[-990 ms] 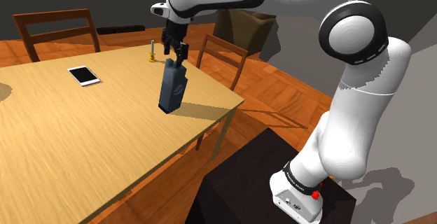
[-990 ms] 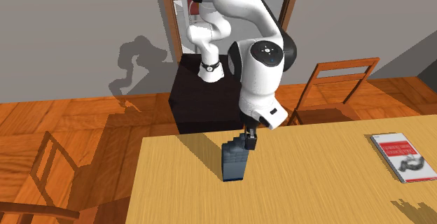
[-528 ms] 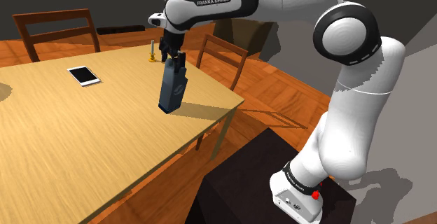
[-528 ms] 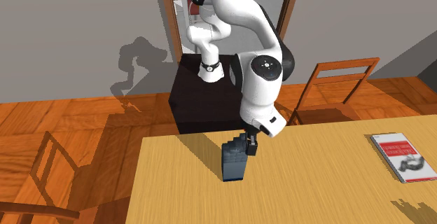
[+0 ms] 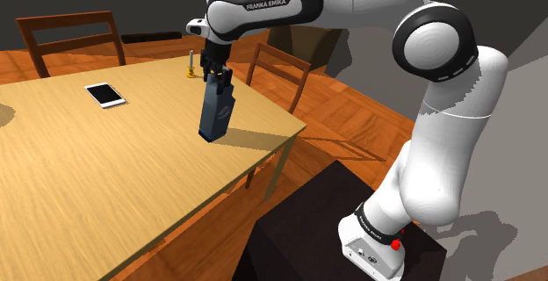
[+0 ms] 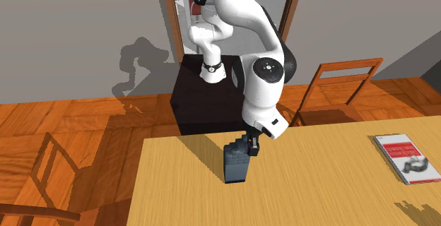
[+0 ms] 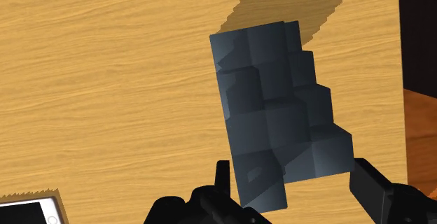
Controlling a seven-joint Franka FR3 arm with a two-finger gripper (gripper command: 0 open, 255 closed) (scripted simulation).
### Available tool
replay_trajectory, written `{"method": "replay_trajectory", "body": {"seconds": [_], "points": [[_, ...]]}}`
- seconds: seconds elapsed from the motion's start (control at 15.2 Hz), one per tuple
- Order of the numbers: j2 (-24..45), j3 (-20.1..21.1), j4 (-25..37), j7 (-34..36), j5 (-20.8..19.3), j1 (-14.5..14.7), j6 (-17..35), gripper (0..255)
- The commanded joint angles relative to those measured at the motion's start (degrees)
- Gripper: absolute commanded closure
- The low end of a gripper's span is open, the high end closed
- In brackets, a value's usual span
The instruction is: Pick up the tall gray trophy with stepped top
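The gripper (image 7: 291,168) is released: in the wrist view its fingers (image 7: 223,180) are set apart on either side of the stepped top of the dark grey trophy (image 7: 273,110), a gap masked by the hand in the shoulder view. The trophy is stood upright on the wooden table (image 5: 105,183), near the edge facing the stand (image 6: 205,101). A white phone (image 5: 105,95) is shown toward the far edge in the shoulder view, and a book (image 6: 406,157) at the table's right edge in the second exterior view
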Motion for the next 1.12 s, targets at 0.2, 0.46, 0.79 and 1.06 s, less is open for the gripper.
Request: {"method": "replay_trajectory", "body": {"seconds": [0.2, 0.46, 0.79, 1.06], "points": [[-0.04, -0.01, -0.22, -0.06, 0.0, -0.03, 0.09, 255], [-0.83, -0.04, 1.77, -0.04, -0.06, -0.02, -2.69, 255], [-1.56, -0.06, 4.61, -0.02, -0.11, -0.03, -6.26, 255], [-1.92, -0.08, 7.19, -0.01, -0.14, -0.04, -9.19, 255]]}}
